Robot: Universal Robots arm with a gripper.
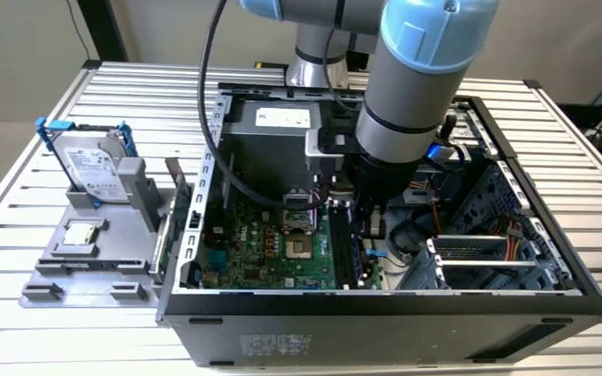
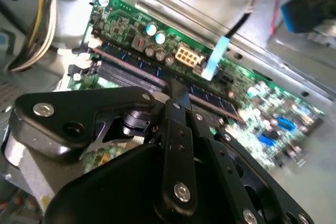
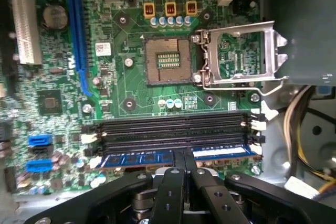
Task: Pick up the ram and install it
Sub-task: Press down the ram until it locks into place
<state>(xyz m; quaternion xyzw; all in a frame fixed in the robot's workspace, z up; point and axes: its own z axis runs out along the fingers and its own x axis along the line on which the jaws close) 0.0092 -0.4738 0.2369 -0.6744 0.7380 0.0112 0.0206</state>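
Slatted metal surface is carrying an open computer case, and I am reaching down into it.

Inside the case, my pincer is sitting closed on the ram, its two fingertips pressed together at the middle of the stick's top edge. The ram is lying along the slot nearest my pincer in the bank of memory slots, beside the open processor socket on the green motherboard. In the exterior view my arm is coming down over the right part of the board. On the exterior view's left, a grey tray on the surface is holding a silver hard drive in a blue bracket.
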